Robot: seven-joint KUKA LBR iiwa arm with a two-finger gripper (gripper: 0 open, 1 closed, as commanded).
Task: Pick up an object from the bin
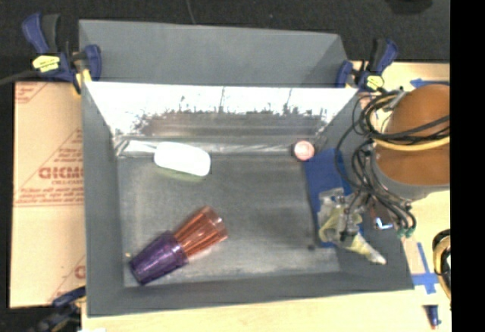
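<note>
Stacked purple and orange cups (pixel 178 245) lie near left in the bin (pixel 102 194). The tool (pixel 342 226) hangs at its right wall; I cannot tell its opening.

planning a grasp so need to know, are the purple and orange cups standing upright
No, the purple cup and the orange cup lie on their sides, nested together, at the lower left of the bin.
</note>
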